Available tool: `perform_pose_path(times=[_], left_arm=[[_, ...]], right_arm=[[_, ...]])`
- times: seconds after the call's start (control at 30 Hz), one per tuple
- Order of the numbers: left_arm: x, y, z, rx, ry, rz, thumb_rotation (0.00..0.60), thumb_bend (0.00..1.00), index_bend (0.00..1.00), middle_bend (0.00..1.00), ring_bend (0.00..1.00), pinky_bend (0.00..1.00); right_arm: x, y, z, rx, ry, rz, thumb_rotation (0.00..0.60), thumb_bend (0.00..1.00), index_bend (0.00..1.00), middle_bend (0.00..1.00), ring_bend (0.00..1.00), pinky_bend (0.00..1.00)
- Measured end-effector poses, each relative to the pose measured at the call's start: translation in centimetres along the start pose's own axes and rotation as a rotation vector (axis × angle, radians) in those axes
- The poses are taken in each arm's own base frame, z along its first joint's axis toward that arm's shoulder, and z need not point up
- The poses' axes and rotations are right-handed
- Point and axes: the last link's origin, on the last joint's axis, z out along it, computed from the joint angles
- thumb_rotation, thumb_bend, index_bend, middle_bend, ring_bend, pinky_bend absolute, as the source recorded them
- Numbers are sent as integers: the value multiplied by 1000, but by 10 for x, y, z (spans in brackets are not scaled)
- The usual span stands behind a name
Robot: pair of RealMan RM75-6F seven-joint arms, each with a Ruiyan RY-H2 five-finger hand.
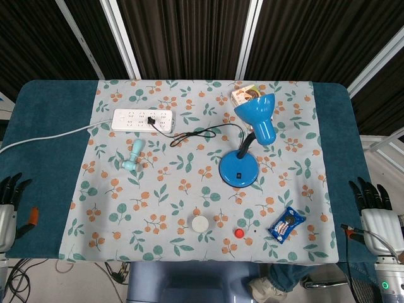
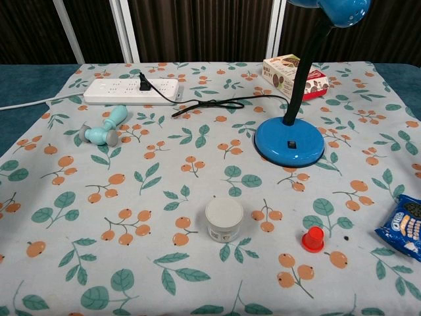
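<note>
left hand [image 1: 9, 196]: hovers off the near-left edge of the table [image 1: 50, 101], clear of the cloth; fingers point away and lie a little apart, holding nothing
power strip [image 1: 142, 119]: lies far left on the floral cloth [image 1: 158, 189], its white lead running off the left side; a black plug sits in it, so the strip is there to feed the lamp
toy hammer [image 1: 132, 157]: pale blue, on its side just near of the strip, handle pointing far
white jar [image 2: 223, 219]: upright at the near middle, lid on, within reach of either hand
red cap [image 2: 313, 238]: small, stands just right of the jar, apart from it
desk lamp [image 1: 245, 165]: blue, round base right of centre, shade tipped to the far side; its black cord loops left to the strip
snack box [image 2: 295, 76]: far, behind the lamp's neck
cookie packet [image 1: 286, 223]: blue, near right, closest thing to the right hand
right hand [image 1: 375, 205]: off the near-right edge, fingers straight and slightly spread, empty
</note>
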Motion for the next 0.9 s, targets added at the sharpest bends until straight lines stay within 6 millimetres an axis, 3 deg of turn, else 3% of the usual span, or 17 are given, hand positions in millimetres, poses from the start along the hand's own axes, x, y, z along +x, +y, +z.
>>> perform_pose_path(times=[0.63, 0.8, 0.9], left_arm=[[0, 0, 3, 2, 36, -2, 600, 439, 173, 66, 40, 133], [-1, 0, 3, 5, 28, -3, 600, 438, 171, 66, 40, 133], [-1, 0, 3, 7, 25, -5, 600, 438, 171, 66, 40, 133]], right_arm=[[-6, -4, -1, 20, -29, -5, 600, 213, 0, 30, 53, 5], [-6, -3, 0, 24, -26, 5, 600, 213, 0, 30, 54, 147], [-7, -3, 1, 29, -33, 20, 600, 213, 0, 38, 107, 240]])
